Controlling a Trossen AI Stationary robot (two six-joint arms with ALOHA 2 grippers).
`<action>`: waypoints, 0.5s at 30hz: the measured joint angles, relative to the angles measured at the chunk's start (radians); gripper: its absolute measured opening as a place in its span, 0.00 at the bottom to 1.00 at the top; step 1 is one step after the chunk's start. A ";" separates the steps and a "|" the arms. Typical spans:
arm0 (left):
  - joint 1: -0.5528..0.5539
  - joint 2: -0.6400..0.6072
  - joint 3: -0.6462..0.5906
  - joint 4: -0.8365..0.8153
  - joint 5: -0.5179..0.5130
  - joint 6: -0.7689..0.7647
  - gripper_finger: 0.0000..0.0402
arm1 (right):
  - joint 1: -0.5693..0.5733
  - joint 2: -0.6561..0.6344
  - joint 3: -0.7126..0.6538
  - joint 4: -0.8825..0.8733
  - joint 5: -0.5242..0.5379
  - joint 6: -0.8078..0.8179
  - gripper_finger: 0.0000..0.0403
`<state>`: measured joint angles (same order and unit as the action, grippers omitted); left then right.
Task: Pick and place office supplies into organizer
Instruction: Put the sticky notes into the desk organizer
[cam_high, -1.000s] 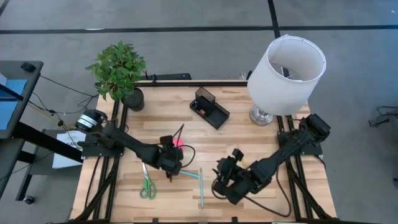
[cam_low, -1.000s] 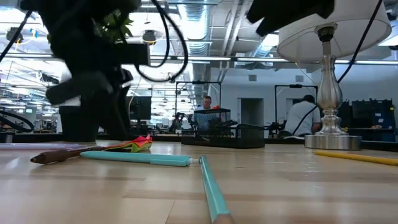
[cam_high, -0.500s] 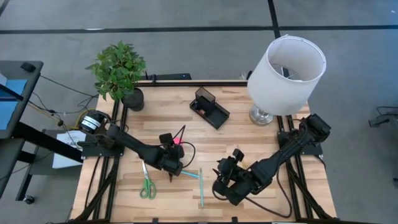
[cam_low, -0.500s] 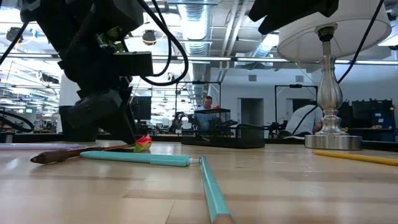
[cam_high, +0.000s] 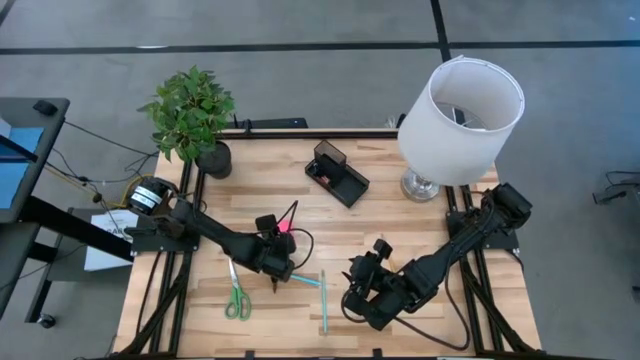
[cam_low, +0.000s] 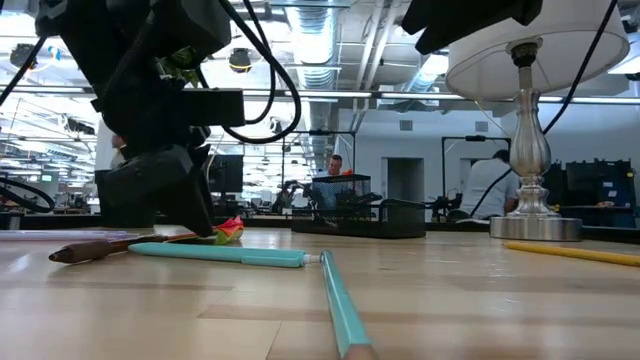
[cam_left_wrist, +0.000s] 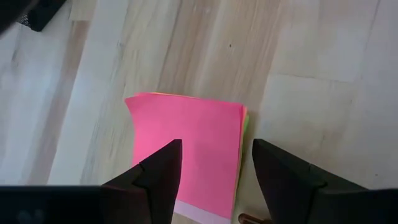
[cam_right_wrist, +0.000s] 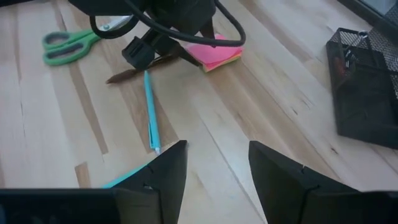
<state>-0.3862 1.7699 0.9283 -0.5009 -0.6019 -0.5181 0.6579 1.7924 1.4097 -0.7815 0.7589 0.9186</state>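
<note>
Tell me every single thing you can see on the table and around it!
Sticky-note pad: one, pink, table middle, under the left arm's tip.
Scissors: one, green handles, near-left part of the table.
Pen and pencil: one each, teal, near-middle, pen crosswise, pencil pointing at the low camera.
Dark pen or pencil: one, brownish, beside the pad.
Yellow pencil: one, right side.
Organizer: one, black mesh, far middle.
Lamp: one, white shade, silver base, far right.
Potted plant: one, green, far-left corner.
People: two, in the room behind.
Left gripper: dark, fingers open on either side of the pad's edge.
Right gripper: dark, fingers open, empty, above the near-right table.
</note>
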 joint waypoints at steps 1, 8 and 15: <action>0.002 0.000 -0.004 0.006 -0.005 0.000 0.47 | 0.000 0.000 0.000 0.000 0.000 0.000 0.41; 0.023 -0.002 -0.049 0.051 -0.020 -0.032 0.47 | 0.000 0.000 0.000 0.001 0.000 -0.001 0.41; 0.046 -0.002 -0.050 0.054 -0.078 -0.048 0.47 | 0.000 0.000 0.000 0.002 0.000 -0.002 0.41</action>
<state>-0.3400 1.7683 0.8783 -0.4465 -0.6803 -0.5665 0.6582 1.7924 1.4097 -0.7796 0.7589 0.9166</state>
